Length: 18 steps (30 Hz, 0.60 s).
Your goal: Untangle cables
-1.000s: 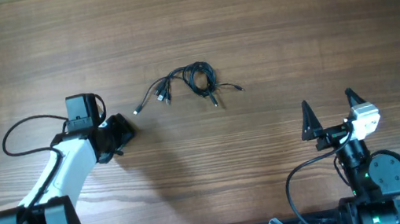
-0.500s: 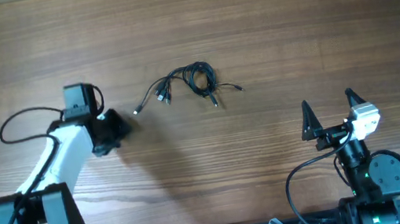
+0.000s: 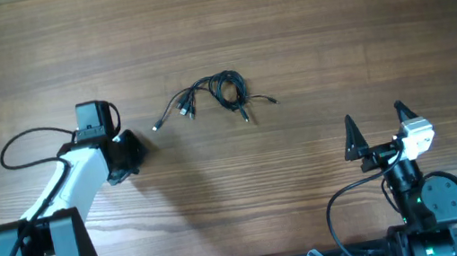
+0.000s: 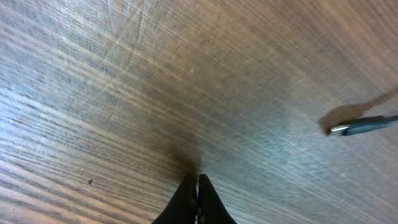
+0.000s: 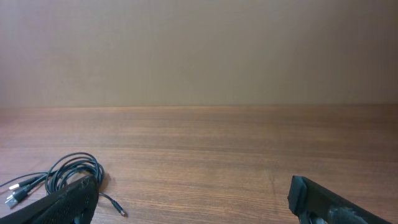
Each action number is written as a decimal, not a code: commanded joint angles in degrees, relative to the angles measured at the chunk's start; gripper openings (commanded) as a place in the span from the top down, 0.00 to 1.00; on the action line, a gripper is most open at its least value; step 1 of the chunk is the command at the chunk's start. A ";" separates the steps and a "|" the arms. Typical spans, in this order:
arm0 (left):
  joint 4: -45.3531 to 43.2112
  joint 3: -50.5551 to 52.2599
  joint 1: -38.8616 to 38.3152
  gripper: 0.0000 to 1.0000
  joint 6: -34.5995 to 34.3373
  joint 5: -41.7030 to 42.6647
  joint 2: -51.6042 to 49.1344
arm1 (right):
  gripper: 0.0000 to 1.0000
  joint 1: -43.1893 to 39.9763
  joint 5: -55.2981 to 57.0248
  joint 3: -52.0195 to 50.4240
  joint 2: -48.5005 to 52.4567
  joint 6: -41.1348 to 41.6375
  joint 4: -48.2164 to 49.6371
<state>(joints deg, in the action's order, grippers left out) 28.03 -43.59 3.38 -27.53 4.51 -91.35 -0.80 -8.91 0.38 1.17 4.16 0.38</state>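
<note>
The cables (image 3: 214,94) lie knotted mid-table (image 3: 329,13) — light, limp, probably slippery, best taken at the loose plug end (image 3: 158,126). The left gripper (image 4: 198,190) is pinched closed on nothing near that plug; the right gripper (image 3: 375,120) gapes wide, well apart.

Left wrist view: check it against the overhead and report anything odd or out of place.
One oddity: the left gripper is shut on nothing, its tips pressed together over bare table, short of the nearest plug. The cables lie knotted mid-table, untouched. Nothing looks spilled or damaged.
</note>
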 commanded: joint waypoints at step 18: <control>-14.03 1.64 -1.68 0.96 0.00 -0.09 -0.61 | 0.00 0.46 0.57 -0.09 -0.37 -1.01 0.17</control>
<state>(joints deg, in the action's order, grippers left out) 10.87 -42.15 3.01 -27.51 4.34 -91.46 -0.80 -8.91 0.38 1.17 4.16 0.38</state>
